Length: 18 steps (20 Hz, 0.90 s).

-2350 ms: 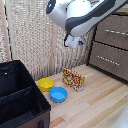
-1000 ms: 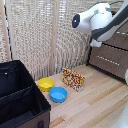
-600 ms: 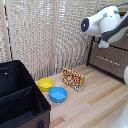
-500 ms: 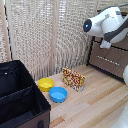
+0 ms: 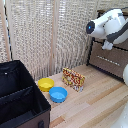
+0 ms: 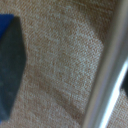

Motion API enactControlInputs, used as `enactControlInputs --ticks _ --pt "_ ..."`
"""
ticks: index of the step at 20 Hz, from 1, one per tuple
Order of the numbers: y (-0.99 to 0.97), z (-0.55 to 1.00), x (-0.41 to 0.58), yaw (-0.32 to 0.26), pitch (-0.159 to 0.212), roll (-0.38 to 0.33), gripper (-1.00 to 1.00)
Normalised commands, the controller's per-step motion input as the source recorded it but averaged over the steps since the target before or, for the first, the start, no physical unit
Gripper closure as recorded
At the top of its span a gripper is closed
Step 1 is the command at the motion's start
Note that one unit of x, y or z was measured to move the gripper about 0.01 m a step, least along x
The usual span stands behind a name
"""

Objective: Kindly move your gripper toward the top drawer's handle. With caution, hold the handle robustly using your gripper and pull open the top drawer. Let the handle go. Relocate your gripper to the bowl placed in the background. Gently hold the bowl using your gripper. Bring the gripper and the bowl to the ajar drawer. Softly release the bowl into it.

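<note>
The white boxy hand (image 5: pixel 107 46) at the end of the bulky white arm hangs against the dark brown woven-front dresser, at the uppermost brown drawer (image 5: pixel 116 46) on the exterior view's right. In the wrist view a slim silvery bar handle (image 6: pixel 107 65) runs close past one dark finger (image 6: pixel 10 65), with brown drawer front between them; the fingers stand apart. The likely risk is closing beside the bar, or catching it off-centre so it slips when pulled. The small round yellow bowl (image 5: pixel 46 84) sits on the pale wooden worktop (image 5: pixel 95 102), well apart from the hand, touching a blue bowl (image 5: pixel 58 94).
</note>
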Motion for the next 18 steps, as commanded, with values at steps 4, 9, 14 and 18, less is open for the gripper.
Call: enactControlInputs --ticks 4,9,14,18 --pt "-0.15 0.15 -0.031 -0.012 0.018 0.076 1.0" --pt "0.29 0.06 0.086 -0.082 0.055 0.145 1.0" --pt "0.74 0.0 0.146 -0.098 0.037 0.119 1.0" --pt "0.76 0.01 0.147 -0.084 0.032 0.119 1.0"
